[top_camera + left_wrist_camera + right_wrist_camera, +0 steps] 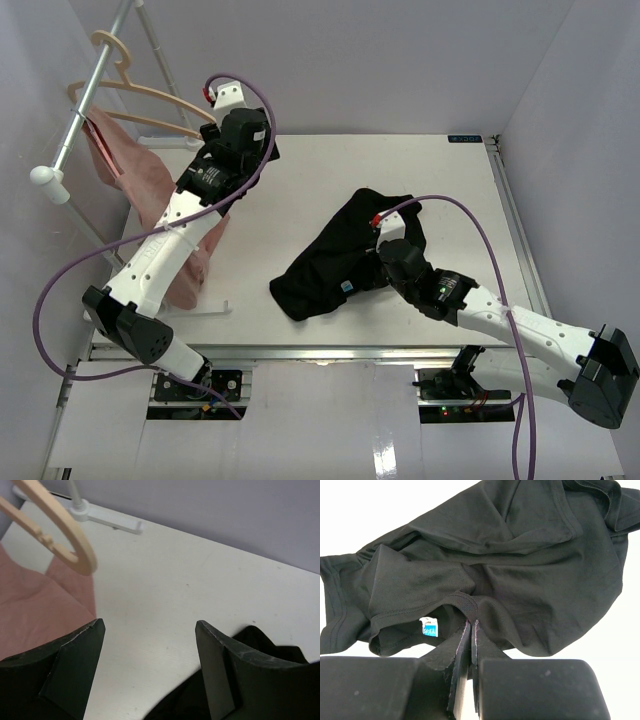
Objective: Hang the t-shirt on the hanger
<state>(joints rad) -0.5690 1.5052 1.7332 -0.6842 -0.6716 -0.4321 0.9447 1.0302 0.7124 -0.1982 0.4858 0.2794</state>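
- Right wrist view: the right end effector [471,627] has its fingers pressed together on a fold of the black t-shirt [520,555]. It pinches a stitched edge band just beside the small blue-and-white label [428,628].
- Over on the left wrist view, the left end effector [150,652] is spread wide with nothing between its fingers. It hovers above bare desk [165,585], with the tip of the hanger [84,555] up to its left.
- By my reading the step is the pick-up: the shirt is gripped but lies crumpled on the desk, and nothing is threaded onto the hanger yet.
- From above, the t-shirt sits mid-desk, a little right of centre and well apart from the hanger. Its long axis slants from near-left to far-right, and the right end effector holds it on the right side.
- The hanger hangs at the far left, its hook over the grey rail [68,138], with a pink garment [135,170] draped below it. Its long axis runs roughly left to right, and its right shoulder tip points toward the left end effector.
- Next, I'd judge, the shirt has to be lifted and carried left. An opening must be spread so a hanger shoulder can slide in, and that likely takes both arms.
- I can't tell whether the pinched band is the collar or a hem.
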